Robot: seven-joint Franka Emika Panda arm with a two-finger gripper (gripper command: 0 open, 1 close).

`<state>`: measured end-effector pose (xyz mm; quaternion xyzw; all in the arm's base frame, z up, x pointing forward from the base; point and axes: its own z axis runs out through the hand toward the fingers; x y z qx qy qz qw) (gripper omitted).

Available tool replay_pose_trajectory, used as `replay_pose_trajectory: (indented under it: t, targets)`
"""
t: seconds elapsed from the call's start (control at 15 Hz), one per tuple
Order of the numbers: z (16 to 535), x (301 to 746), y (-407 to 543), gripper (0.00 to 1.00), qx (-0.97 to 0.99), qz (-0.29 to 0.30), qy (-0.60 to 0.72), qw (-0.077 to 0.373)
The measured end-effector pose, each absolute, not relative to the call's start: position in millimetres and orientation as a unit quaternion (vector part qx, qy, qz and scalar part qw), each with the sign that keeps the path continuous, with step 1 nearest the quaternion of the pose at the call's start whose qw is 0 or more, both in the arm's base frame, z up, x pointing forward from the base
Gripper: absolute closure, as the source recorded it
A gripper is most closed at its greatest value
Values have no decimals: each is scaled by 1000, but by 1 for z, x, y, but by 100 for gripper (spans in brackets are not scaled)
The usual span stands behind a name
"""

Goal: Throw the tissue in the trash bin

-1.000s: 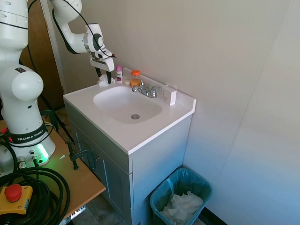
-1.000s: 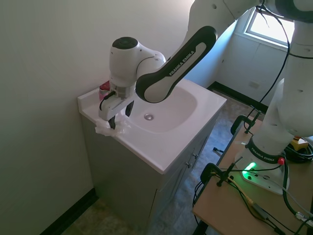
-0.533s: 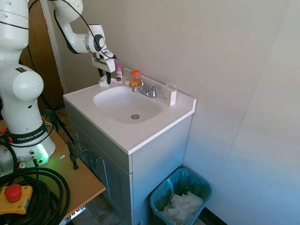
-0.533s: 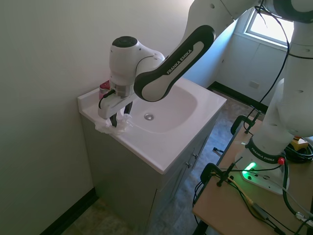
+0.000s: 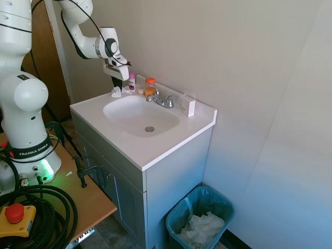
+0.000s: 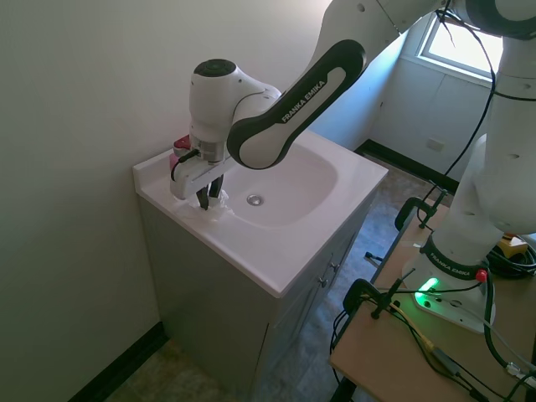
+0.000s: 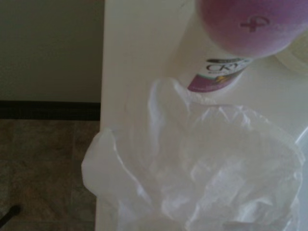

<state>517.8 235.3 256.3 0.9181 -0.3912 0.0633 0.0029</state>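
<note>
The tissue [image 5: 116, 93] is a small crumpled white wad at the back left corner of the sink counter [image 5: 155, 148], beside the basin. My gripper [image 5: 119, 87] points down onto it, fingers drawn close together and pinching it. From the other side the tissue [image 6: 216, 207] bulges below the gripper [image 6: 209, 198] at the counter's edge. In the wrist view the tissue [image 7: 202, 168] fills the lower part of the picture. The trash bin [image 5: 199, 207], lined with a teal bag, stands on the floor at the right of the cabinet, far below.
A pink-capped bottle [image 5: 132, 81] stands just behind the tissue, close in the wrist view [image 7: 226, 43]. An orange-capped bottle [image 5: 150, 86], a chrome faucet [image 5: 163, 100] and a white box [image 5: 188, 106] line the back ledge. A heap of white paper [image 5: 203, 228] lies inside the bin.
The gripper has shifted toward the back of the counter and its fingers have drawn together on the tissue, which now looks smaller and has moved with it.
</note>
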Motion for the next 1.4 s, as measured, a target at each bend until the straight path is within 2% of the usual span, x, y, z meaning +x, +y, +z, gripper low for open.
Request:
replay_pose_trajectory:
  t: [0.4, 0.6, 0.73, 0.87, 1.2, 1.4]
  targets:
    - [264, 526, 224, 100, 919, 59, -391, -8]
    - [314, 539, 169, 100, 905, 69, -417, -49]
    - [351, 534, 83, 100, 880, 92, -461, -77]
    - [374, 507, -19, 100, 849, 109, -507, -100]
    - [411, 380, -223, 100, 780, 138, -596, -129]
    - [419, 349, -298, 100, 727, 155, -657, -130]
